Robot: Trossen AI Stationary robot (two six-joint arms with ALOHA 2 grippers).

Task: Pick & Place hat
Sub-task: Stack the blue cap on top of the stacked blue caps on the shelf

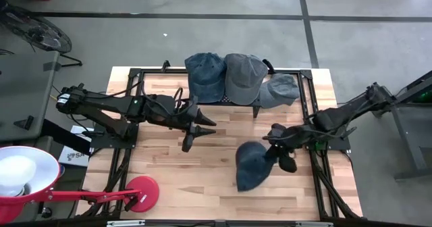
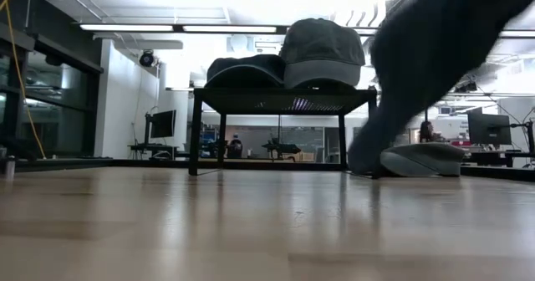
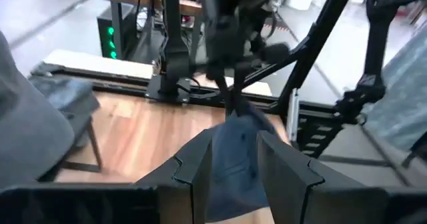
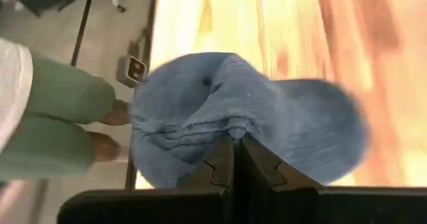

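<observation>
Right gripper (image 1: pixel 282 150) pinches the blue hat (image 1: pixel 253 165) over the table's (image 1: pixel 202 166) front right area; left gripper (image 1: pixel 196 128) hangs open mid-table.

Right wrist view: the two fingers (image 4: pixel 223 159) are pressed together with a fold of the hat's (image 4: pixel 247 121) fabric caught between them, the rest hanging loose past the fingers. High view: the hat lies just left of the right gripper, in front of the rack (image 1: pixel 270 105); whether it touches the wood, cannot tell. Left gripper holds nothing, its fingers (image 3: pixel 193 167) parted, and it points toward the hat. Rack at the table's back carries two hats on top, a blue one (image 1: pixel 205 76) and a grey one (image 1: pixel 244 76), side by side and touching. A third, grey-blue hat (image 1: pixel 280 90) sits at the rack's right end, on the tabletop in the low view.
</observation>
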